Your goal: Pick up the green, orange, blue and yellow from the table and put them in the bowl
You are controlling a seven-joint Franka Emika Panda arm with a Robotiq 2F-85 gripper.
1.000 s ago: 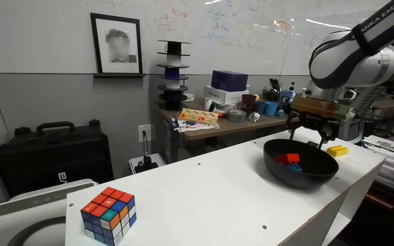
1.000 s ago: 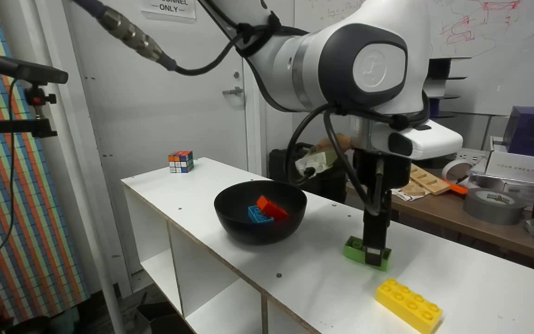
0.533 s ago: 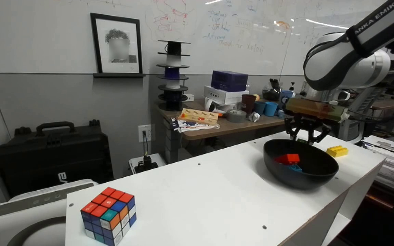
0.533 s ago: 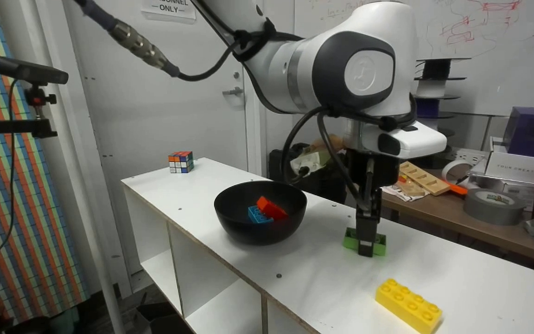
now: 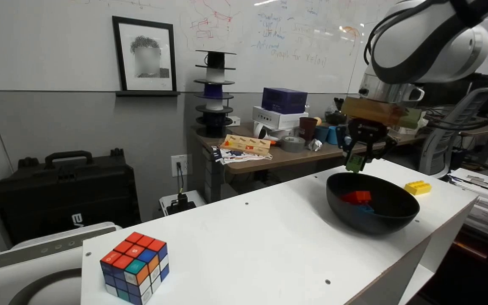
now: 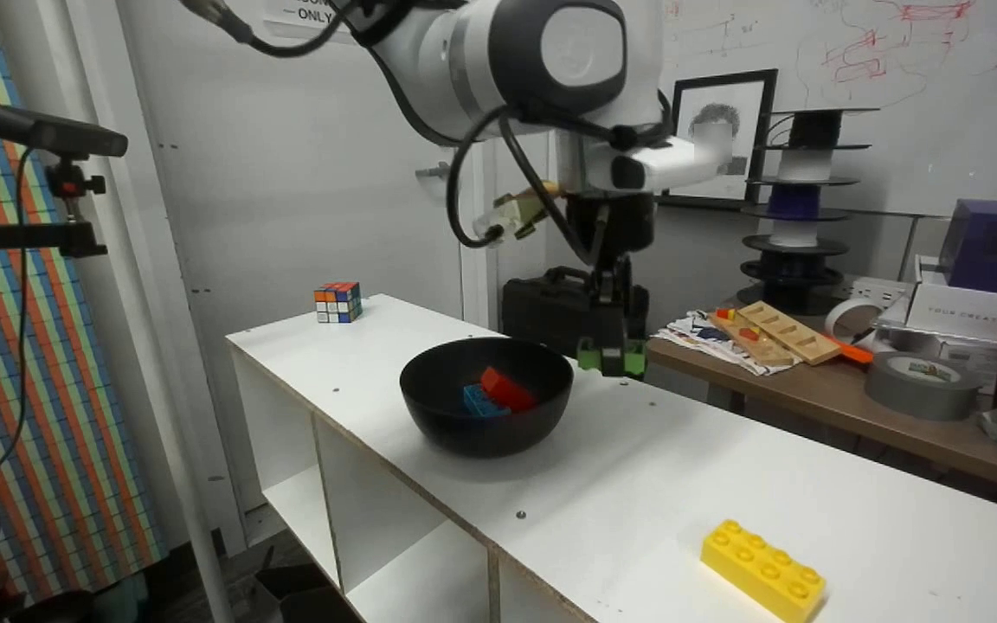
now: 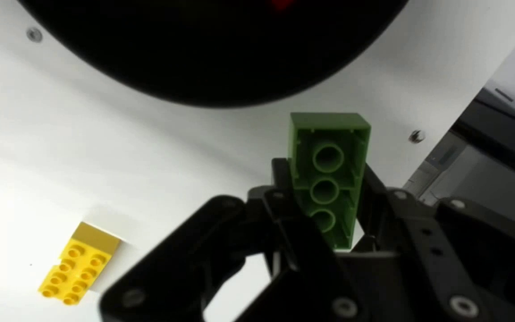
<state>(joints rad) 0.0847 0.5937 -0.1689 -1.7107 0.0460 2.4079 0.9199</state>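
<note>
My gripper (image 7: 324, 176) is shut on the green block (image 7: 329, 120), whose hollow, tubed underside shows in the wrist view. Gripper and block hang above the white table (image 6: 620, 519), just beside the black bowl (image 6: 481, 437), on the workbench side of its rim. Inside the bowl lie the orange block (image 6: 507, 389), tilted, and the blue block (image 6: 483, 402) touching it; both also show in an exterior view (image 5: 375, 226). The yellow block (image 6: 762, 567) sits studs up on the table, apart from the bowl. Only a sliver of orange appears in the wrist view.
A puzzle cube (image 5: 134, 264) stands at the table's far end from the yellow block. Behind the table, a wooden workbench (image 6: 853, 407) carries tape, boxes and a stack of spools (image 5: 214, 95). The table's front edge drops to open shelf compartments (image 6: 412, 580).
The jaws have closed on the green block. Gripper and block have risen off the table and moved toward the bowl. The bowl, its contents and the yellow block have stayed put.
</note>
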